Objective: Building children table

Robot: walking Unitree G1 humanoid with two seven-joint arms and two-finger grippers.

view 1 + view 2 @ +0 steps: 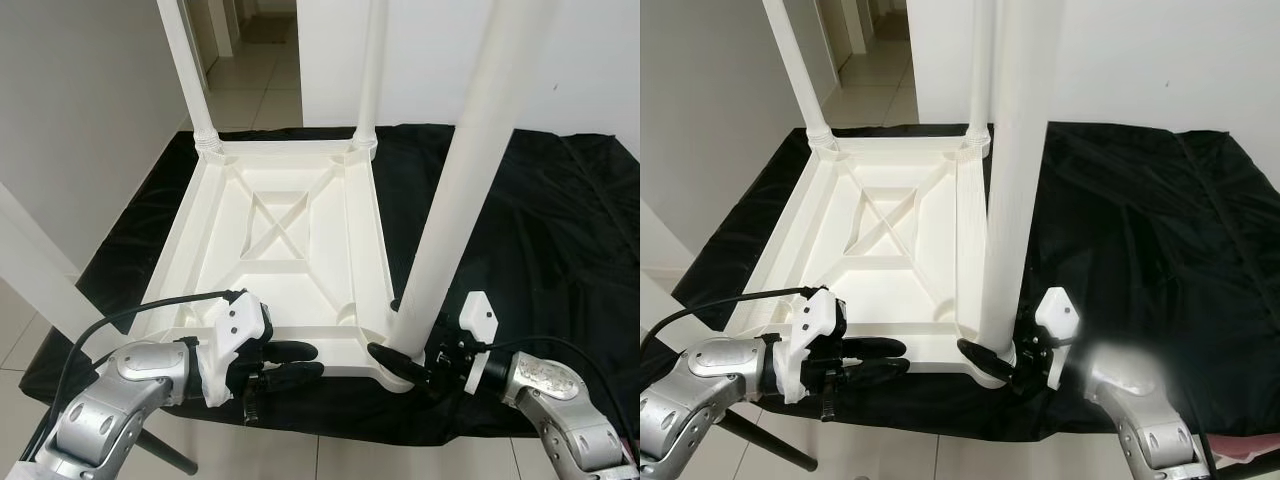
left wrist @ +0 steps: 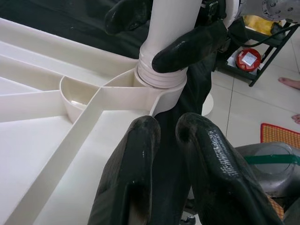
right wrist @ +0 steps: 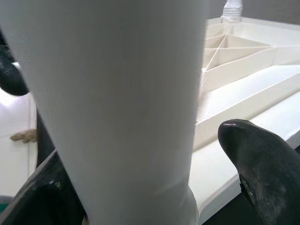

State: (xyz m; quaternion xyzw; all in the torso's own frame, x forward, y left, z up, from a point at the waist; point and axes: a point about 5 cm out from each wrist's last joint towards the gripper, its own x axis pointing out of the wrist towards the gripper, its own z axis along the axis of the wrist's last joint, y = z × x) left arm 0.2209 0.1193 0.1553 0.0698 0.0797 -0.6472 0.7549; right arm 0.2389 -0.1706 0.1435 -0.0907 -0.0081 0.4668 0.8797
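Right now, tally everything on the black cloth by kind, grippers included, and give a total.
Upturned white plastic tabletop: 1
White plastic table legs standing in its corner sockets: 4 (far left, far right, near right, near left)
Black-fingered grippers: 2 (left gripper, right gripper)
Total: 7

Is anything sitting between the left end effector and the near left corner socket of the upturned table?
Nothing visible. The left end effector rests at the near edge of the table, fingers together. The right end effector straddles the near right leg.
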